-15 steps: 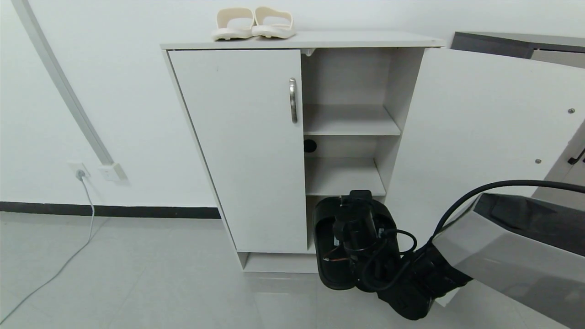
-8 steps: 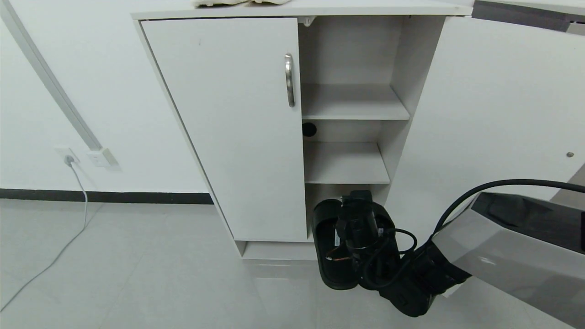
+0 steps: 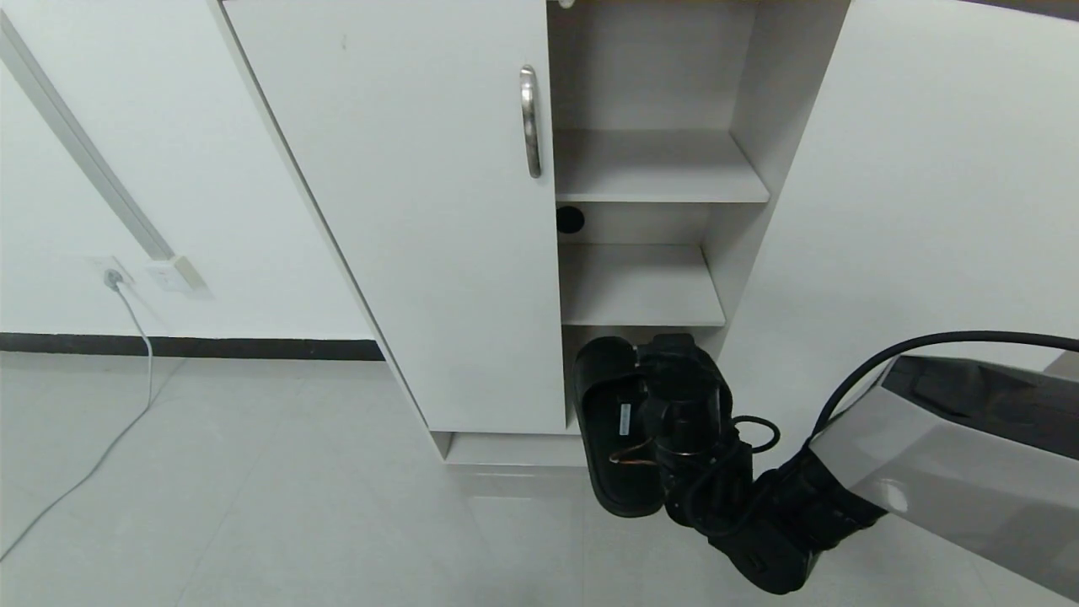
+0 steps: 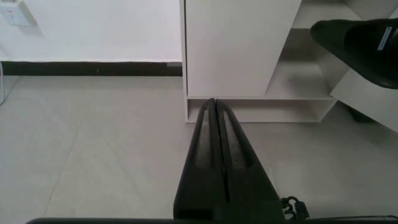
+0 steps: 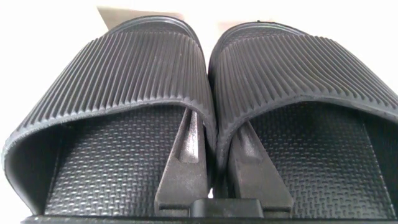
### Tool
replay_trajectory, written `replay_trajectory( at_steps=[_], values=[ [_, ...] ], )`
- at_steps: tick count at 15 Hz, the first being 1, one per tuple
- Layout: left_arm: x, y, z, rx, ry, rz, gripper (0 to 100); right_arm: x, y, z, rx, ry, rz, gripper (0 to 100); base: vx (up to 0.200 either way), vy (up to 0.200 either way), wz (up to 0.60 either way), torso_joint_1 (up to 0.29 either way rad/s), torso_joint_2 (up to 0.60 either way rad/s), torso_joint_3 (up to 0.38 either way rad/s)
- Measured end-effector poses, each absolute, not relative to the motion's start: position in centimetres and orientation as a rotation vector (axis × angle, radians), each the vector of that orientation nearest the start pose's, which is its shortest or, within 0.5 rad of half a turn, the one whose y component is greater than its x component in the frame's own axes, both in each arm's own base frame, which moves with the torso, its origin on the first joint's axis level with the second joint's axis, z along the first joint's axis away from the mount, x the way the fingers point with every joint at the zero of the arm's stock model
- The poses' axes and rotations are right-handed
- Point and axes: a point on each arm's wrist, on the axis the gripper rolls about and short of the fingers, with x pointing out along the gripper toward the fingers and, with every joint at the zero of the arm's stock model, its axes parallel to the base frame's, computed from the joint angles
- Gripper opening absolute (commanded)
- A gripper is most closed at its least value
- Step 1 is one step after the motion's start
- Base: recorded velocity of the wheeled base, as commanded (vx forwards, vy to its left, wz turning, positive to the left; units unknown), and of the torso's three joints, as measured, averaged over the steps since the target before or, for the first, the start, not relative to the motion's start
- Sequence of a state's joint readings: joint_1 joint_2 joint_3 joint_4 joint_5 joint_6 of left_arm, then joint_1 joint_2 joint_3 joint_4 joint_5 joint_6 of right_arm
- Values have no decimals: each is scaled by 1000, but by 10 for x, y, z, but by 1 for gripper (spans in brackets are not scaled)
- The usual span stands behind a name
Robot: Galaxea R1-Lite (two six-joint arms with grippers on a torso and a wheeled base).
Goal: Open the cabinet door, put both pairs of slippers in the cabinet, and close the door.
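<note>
Grasped in the jaws of the right gripper (image 5: 216, 158): pair of black slippers (image 3: 620, 430), side by side, one finger (image 5: 185, 155) inside each slipper, inner side walls pinched together between the two. Held off the floor (image 3: 253, 506) at the mouth of the lowest compartment of the cabinet (image 3: 759, 101), toes toward the opening, below the two shelves (image 3: 641, 287). Right door (image 3: 910, 211) of the cabinet swung wide open; left door (image 3: 405, 211) shut, metal handle (image 3: 529, 122) at its inner edge. Left gripper (image 4: 214, 109) low over the floor in front of the cabinet, jaws clenched, finger against finger. Wall socket (image 3: 110, 276) with grey cable to the left of the cabinet.
</note>
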State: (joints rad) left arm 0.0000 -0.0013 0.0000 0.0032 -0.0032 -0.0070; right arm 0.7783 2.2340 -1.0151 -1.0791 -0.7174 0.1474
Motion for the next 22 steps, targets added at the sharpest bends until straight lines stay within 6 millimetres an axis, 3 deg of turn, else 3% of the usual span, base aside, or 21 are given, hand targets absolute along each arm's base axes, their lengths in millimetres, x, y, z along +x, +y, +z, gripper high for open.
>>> replay_trajectory(
  at_steps=[4,13,22],
  values=[
    [-23,0,75,-7,2,-3,0,305,272,88,51,6,46,0,0,0,0,0,0,0],
    [-23,0,75,-7,2,-3,0,314,270,72,35,23,27,0,0,0,0,0,0,0],
    [-23,0,75,-7,2,-3,0,317,268,72,42,13,13,0,200,0,0,1,1,2]
  ],
)
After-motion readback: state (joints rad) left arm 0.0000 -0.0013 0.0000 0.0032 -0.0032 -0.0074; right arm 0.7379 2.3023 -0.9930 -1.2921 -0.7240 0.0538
